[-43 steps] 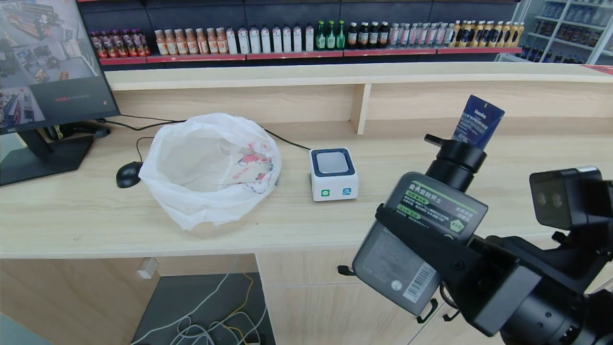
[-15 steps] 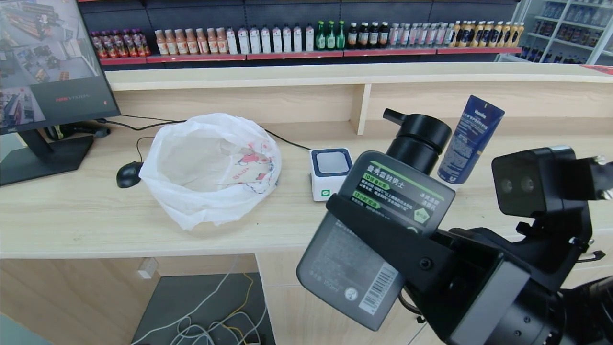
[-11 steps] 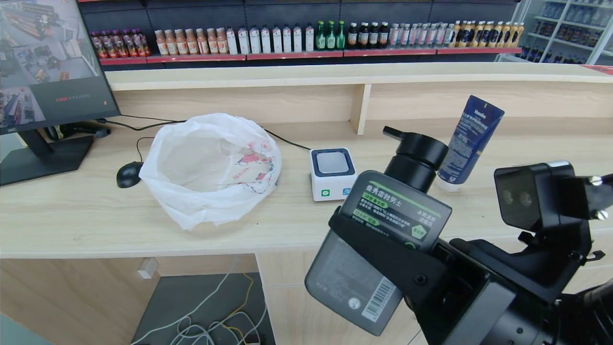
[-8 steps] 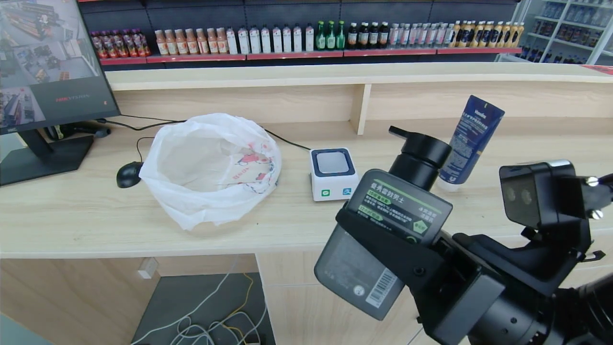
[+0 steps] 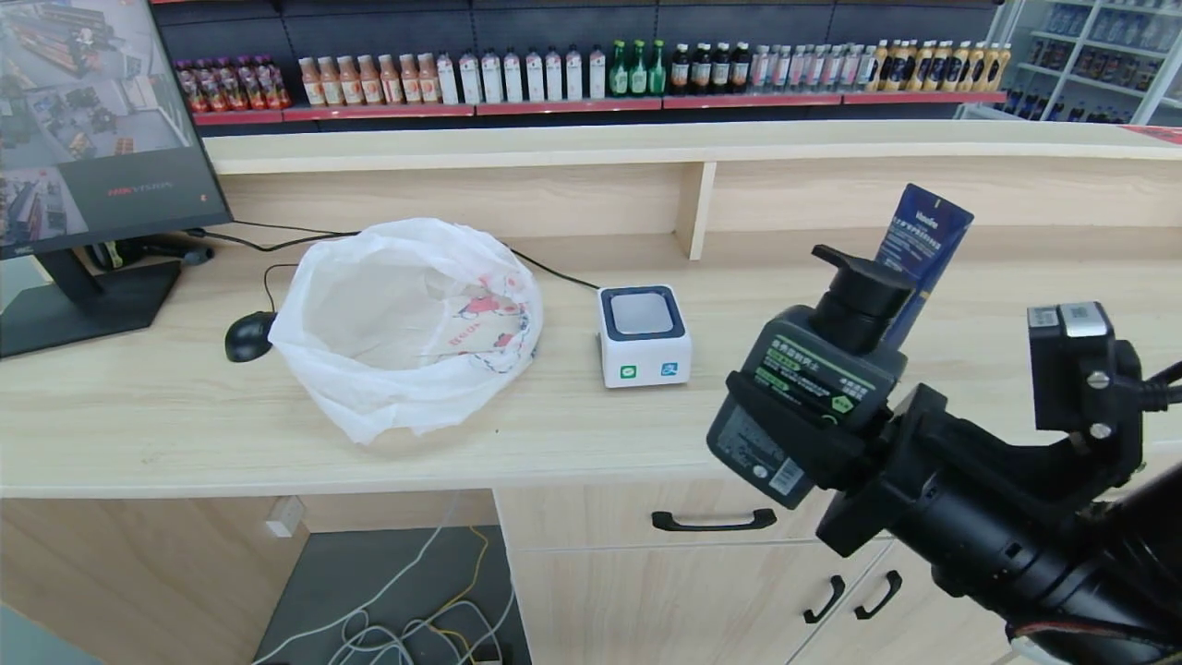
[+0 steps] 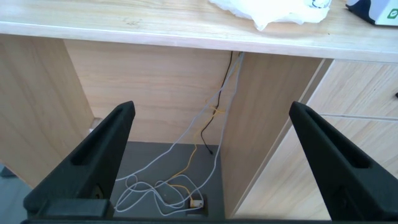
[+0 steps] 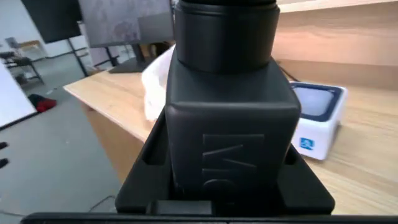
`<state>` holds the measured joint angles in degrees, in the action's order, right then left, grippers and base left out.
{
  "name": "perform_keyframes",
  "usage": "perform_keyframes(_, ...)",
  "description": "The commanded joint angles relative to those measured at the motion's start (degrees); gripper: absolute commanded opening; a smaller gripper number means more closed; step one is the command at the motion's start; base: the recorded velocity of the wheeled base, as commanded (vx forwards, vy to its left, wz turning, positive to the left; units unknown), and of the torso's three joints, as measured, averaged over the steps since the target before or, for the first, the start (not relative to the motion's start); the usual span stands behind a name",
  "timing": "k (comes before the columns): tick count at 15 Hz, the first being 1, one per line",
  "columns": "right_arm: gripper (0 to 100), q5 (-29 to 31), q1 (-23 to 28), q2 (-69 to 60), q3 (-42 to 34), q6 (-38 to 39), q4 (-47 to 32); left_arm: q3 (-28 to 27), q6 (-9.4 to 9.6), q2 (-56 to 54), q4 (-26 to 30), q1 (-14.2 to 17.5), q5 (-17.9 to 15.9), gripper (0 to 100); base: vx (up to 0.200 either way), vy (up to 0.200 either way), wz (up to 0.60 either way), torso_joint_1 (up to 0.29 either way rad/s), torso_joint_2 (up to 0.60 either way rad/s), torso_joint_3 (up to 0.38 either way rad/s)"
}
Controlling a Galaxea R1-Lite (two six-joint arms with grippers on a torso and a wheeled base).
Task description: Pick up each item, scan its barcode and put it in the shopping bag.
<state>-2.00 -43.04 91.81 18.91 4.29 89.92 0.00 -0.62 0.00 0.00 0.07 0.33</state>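
Table: light wood table [image 5: 166, 416], carrying bag, scanner and tube.
Shopping bag: white plastic shopping bag [image 5: 406, 323], mouth open, left of centre.
Right end effector: right end effector [image 5: 817, 439] clenched around a dark pump bottle [image 5: 822, 365], held tilted above the table's near right edge.
Left end effector: left end effector [image 6: 211, 162] spread wide with nothing between its fingers, below the table's near edge.
Scanner: white barcode scanner [image 5: 643, 334], just right of the bag.
Tube: blue tube [image 5: 923, 235], upright at far right, partly behind the pump.

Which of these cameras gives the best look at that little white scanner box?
The head view: the scanner stands whole on the counter. The right wrist view has the held bottle covering part of it; the left wrist view catches one corner.
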Motion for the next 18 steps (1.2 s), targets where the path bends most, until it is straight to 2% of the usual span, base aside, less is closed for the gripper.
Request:
perform_keyframes(1, 0, 3.1, 1.9, -3.3, -2.5, -1.4, 0.1, 0.0, 0.01, 0.0, 0.0, 0.0, 0.0, 100, 0.0, 0.0, 0.0, 0.0, 0.0, 0.0)
perform_keyframes(3, 0, 7.4, 3.2, -5.1, -2.9, -5.3, 0.1, 0.0, 0.01, 0.0, 0.0, 0.0, 0.0, 100, 0.0, 0.0, 0.0, 0.0, 0.0, 0.0)
perform_keyframes(4, 0, 7.7, 4.9, -5.9, -2.6, -9.1, 0.1, 0.0, 0.01, 0.0, 0.0, 0.0, 0.0, 100, 0.0, 0.0, 0.0, 0.0, 0.0, 0.0)
perform_keyframes(6, 0, 7.9, 6.7, -7.7, -4.2, -10.7, 0.1, 0.0, 0.01, 0.0, 0.0, 0.0, 0.0, 100, 0.0, 0.0, 0.0, 0.0, 0.0, 0.0)
perform_keyframes(13, 0, 7.5, 12.7, -7.1, -5.8, -7.2, 0.1, 0.0, -0.26, 0.0, 0.0, 0.0, 0.0, 100, 0.0, 0.0, 0.0, 0.0, 0.0, 0.0)
perform_keyframes(18, 0, 7.5, 13.3, -4.2, -3.2, -6.2, 0.1, 0.0, -0.35, 0.0, -0.1, 0.0, 0.0, 100, 0.0, 0.2, 0.0, 0.0, 0.0, 0.003)
